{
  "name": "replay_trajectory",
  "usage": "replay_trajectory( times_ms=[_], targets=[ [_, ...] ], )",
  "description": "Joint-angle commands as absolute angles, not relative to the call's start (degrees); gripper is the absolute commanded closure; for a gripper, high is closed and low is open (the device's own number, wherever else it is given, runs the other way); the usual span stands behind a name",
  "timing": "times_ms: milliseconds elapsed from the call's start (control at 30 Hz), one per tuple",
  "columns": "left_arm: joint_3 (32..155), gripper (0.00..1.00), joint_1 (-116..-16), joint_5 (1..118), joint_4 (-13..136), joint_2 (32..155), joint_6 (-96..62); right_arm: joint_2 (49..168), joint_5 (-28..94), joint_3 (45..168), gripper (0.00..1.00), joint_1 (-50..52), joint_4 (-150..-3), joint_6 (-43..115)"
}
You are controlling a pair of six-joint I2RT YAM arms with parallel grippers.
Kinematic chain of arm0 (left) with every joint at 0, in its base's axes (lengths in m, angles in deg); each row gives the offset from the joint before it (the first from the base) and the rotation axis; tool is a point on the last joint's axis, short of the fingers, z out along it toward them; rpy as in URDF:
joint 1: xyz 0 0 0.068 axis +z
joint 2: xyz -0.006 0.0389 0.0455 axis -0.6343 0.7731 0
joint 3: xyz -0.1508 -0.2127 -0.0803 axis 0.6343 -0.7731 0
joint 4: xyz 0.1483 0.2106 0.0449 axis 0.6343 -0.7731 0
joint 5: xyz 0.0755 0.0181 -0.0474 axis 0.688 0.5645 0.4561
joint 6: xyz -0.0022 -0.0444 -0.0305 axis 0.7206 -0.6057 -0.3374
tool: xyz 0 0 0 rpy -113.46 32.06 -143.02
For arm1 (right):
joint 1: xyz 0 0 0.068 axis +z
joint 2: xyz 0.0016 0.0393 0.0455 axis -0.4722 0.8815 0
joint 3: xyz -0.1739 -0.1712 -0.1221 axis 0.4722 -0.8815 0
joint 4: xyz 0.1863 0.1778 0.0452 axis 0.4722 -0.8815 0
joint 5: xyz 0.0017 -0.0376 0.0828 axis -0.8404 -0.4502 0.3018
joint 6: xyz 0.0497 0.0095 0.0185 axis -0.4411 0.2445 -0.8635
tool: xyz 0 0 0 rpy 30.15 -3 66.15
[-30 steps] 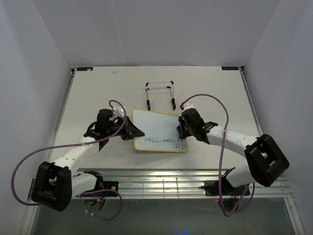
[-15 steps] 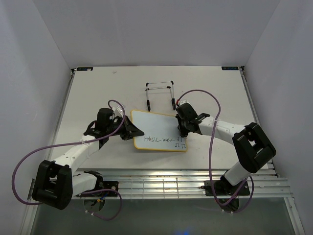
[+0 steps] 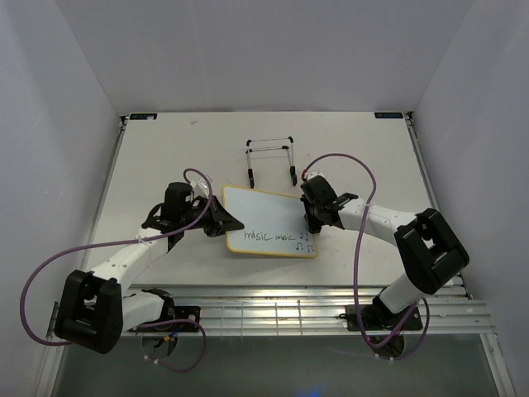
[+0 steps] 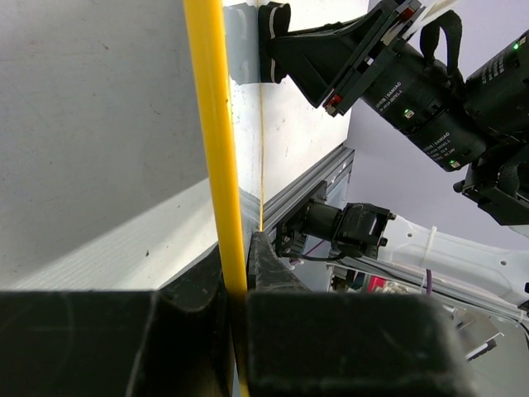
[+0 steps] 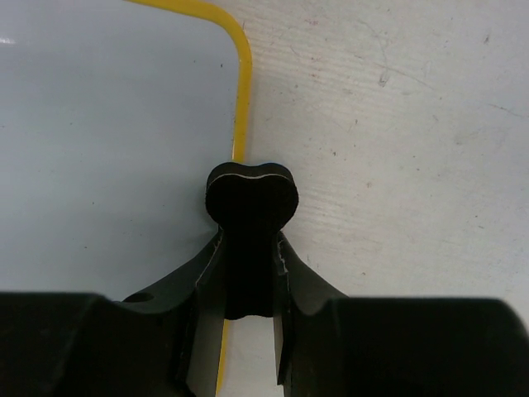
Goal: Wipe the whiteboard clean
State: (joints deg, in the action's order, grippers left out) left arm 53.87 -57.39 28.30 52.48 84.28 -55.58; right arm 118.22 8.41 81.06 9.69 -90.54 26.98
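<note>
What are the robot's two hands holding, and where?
Left hand pinches the whiteboard by its yellow frame. Right hand grips the black eraser by its near end.

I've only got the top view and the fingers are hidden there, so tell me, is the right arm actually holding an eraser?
Observer: Yes, the right fingers are shut on a black eraser.
Operator: Where is it?
Observer: Over the yellow frame of the board, right edge, near a rounded corner; whether it touches, I can't tell.
Operator: And the left?
Observer: The left fingers pinch the frame's edge between them.
</note>
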Motion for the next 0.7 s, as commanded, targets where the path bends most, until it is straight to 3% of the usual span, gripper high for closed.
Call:
replay_trajectory(
  times_ms=[0,167,333,467,533,667],
  targets=[
    [54.54,1.0,-58.35,32.39,52.93,84.34,-47.44,117.47,13.89,75.71,0.92,9.62,-99.16,28.83],
    [53.84,1.0,-58.35,32.3,53.73,84.42,-48.14,113.15,16.47,72.11,0.92,9.88,-99.23,28.93],
    [52.96,1.0,-58.35,31.86,55.48,84.6,-48.93,107.19,2.95,71.84,0.92,9.53,-101.87,22.61],
    [51.73,1.0,-58.35,30.64,56.98,84.43,-48.5,98.84,-0.33,73.94,0.92,9.18,-103.11,19.7],
    [50.59,1.0,-58.35,30.63,58.56,83.73,-48.32,93.13,3.08,74.48,0.92,9.35,-100.31,20.74],
    [47.25,1.0,-58.44,31.68,65.49,81.27,-51.56,86.44,26.06,71.32,0.92,11.28,-88.54,22.95]
  ],
)
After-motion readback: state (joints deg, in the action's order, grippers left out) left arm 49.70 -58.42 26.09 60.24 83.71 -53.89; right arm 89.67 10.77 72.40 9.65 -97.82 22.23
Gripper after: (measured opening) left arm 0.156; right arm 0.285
